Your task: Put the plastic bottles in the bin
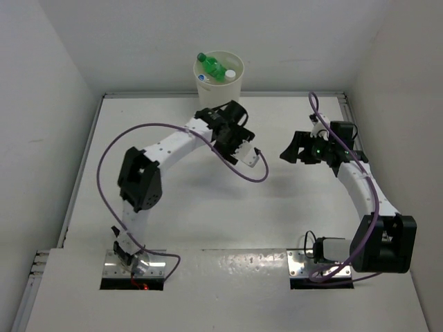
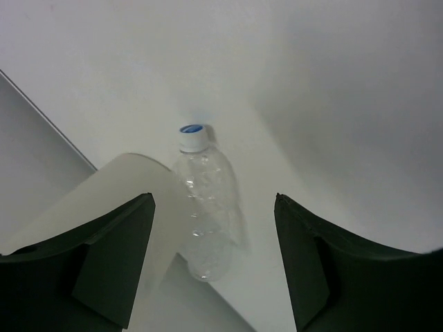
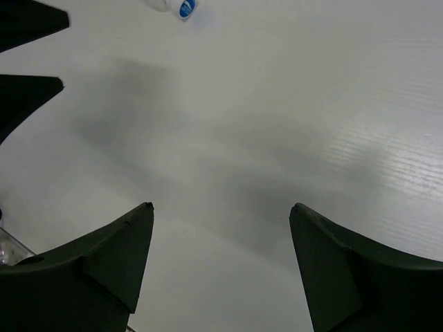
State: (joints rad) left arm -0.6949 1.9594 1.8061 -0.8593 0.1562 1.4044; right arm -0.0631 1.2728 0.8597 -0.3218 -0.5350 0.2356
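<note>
a white table [image 1: 208, 221] is sitting between plain white walls, with two robot arms reaching out over it from the near edge.

the left arm is bending up and across toward the middle. the left claw [image 2: 213, 200] is standing open, holding nothing. in its own camera, a clear bottle [image 2: 204, 214] is lying on the table in the gap between the two dark fingers [image 2: 118, 256]. the bin is showing on its left side and bare surface on its right, so neither finger is touching it. its blue cap [image 2: 192, 130] is pointing away from the claw.

the right arm is curving in from the right side, its claw facing the left one across the table. the right claw [image 3: 221, 207] is also standing wide open, with only bare table showing between its fingers. at the very top edge of the right wrist view, the same blue cap is just peeking in, near the dark tips of the left claw at the left edge.

the bin [image 1: 220, 88], a tall cream-white bucket, is standing upright at the far edge of the table, just beyond the left claw. a green bottle [image 1: 209, 66] is lying inside it, and a white cap [image 1: 230, 72] is showing beside that. the rest of what is lying in the bin is too small to tell.
</note>
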